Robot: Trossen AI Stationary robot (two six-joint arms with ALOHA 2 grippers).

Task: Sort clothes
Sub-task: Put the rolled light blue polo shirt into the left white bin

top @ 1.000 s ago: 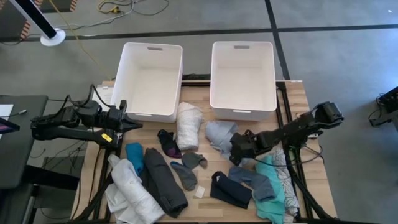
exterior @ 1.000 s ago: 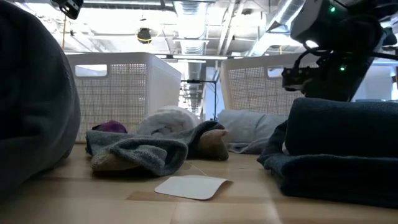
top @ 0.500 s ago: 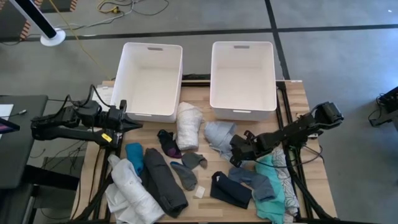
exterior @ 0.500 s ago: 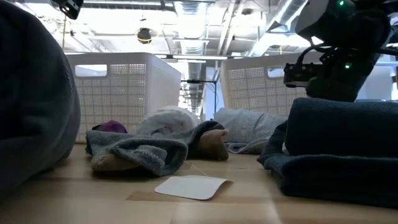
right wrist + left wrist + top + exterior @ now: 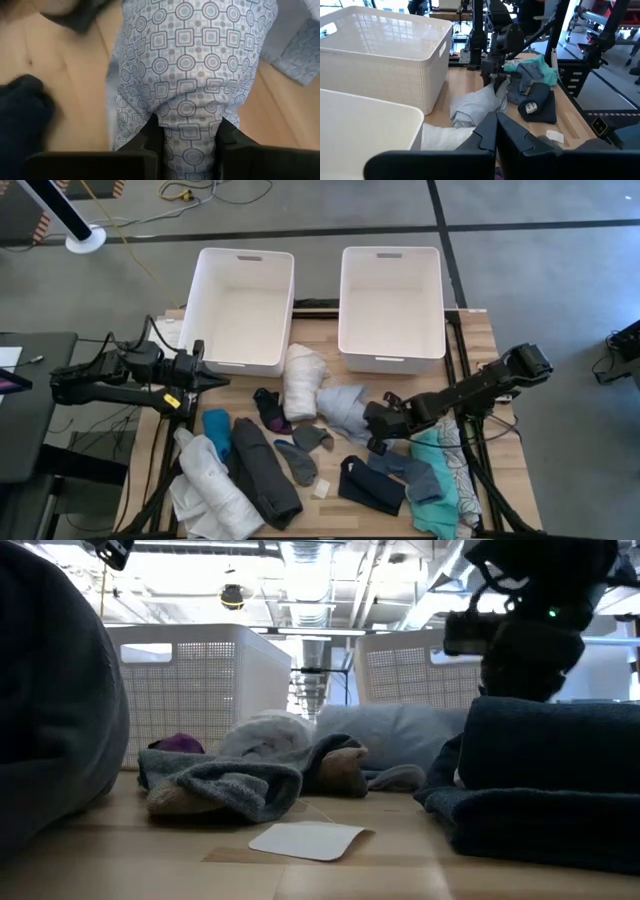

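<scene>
Centrally, right gripper [image 5: 372, 423] clamped on pale blue fabric garment with printed circle-and-square pattern [image 5: 190, 75], left gripper [image 5: 215, 381] fingers pressed together, beside left white plastic bin [image 5: 246, 308].

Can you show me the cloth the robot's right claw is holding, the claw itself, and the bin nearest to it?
patterned pale cloth [image 5: 187, 75]: right wrist view, its middle.
right gripper [image 5: 374, 423]: high view, between fingertips.
right-hand bin [image 5: 391, 360]: high view, its near wall.

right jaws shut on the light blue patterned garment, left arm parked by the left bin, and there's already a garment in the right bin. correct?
Not quite. The high view shows the right bin empty, like the left bin. The rest holds: the right gripper has its jaws shut on the light blue patterned garment, confirmed in the right wrist view, and the left gripper sits parked beside the left bin.
</scene>
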